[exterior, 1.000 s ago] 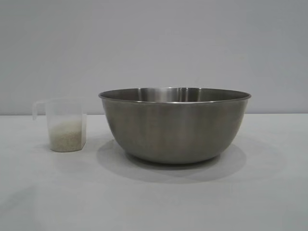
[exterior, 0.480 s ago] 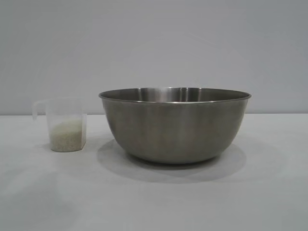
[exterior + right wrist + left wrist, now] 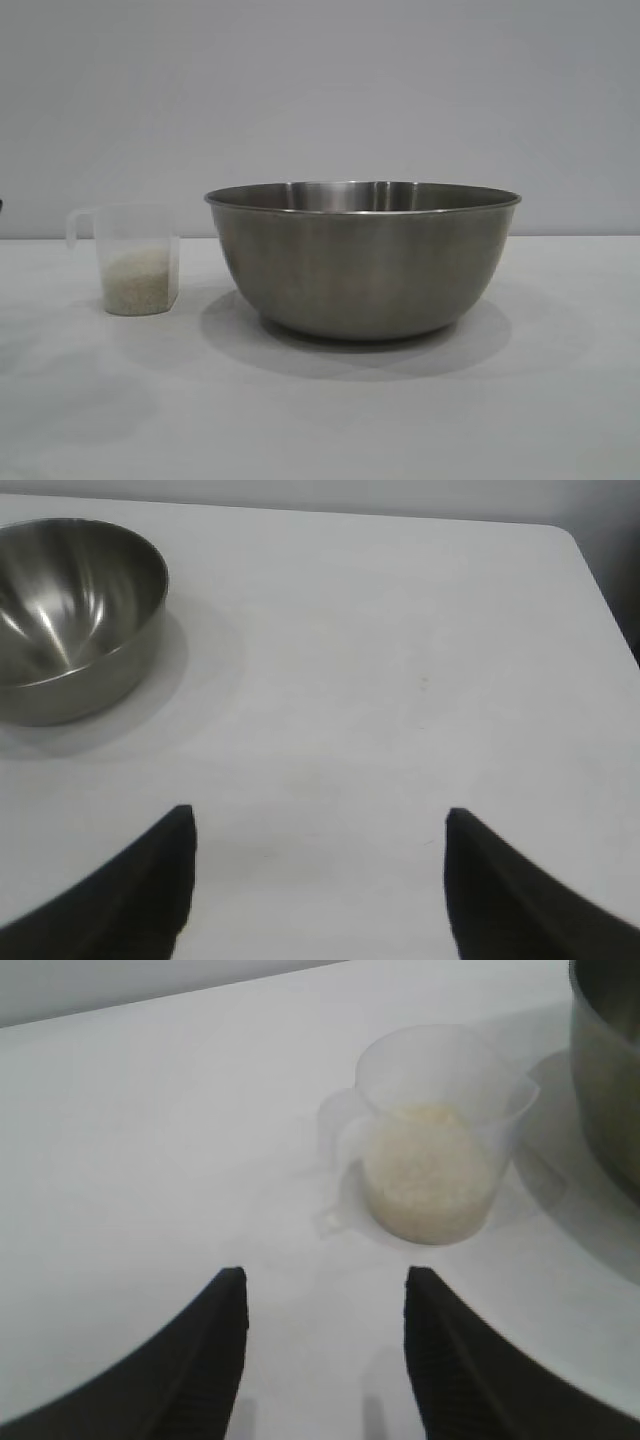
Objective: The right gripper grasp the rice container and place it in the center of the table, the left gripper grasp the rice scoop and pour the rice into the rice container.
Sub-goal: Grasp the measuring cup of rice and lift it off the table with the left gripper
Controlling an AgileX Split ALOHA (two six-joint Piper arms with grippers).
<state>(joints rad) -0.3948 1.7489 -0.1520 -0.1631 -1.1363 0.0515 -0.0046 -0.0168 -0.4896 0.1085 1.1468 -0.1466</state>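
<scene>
The rice container (image 3: pixel 363 262), a big steel bowl, stands in the middle of the white table (image 3: pixel 320 420) and is empty inside (image 3: pixel 70 600). To its left stands the rice scoop (image 3: pixel 135 262), a clear plastic cup with its loop handle turned away from the bowl. Rice (image 3: pixel 425 1170) fills its lower part. My left gripper (image 3: pixel 322 1278) hovers open over bare table, a short way from the scoop (image 3: pixel 435 1130), holding nothing. My right gripper (image 3: pixel 320 815) is open too, well away from the bowl, over bare table. Only a dark sliver of my left claw shows in the exterior view.
A plain grey wall (image 3: pixel 320 100) runs behind the table. In the right wrist view the table's far corner and edge (image 3: pixel 590 570) lie beyond the gripper. The bowl's side (image 3: pixel 610 1070) stands close beside the scoop.
The bowl and the scoop have not moved. A faint shadow on the table at the front left has shifted, and a dark sliver now shows at the exterior view's left edge.
</scene>
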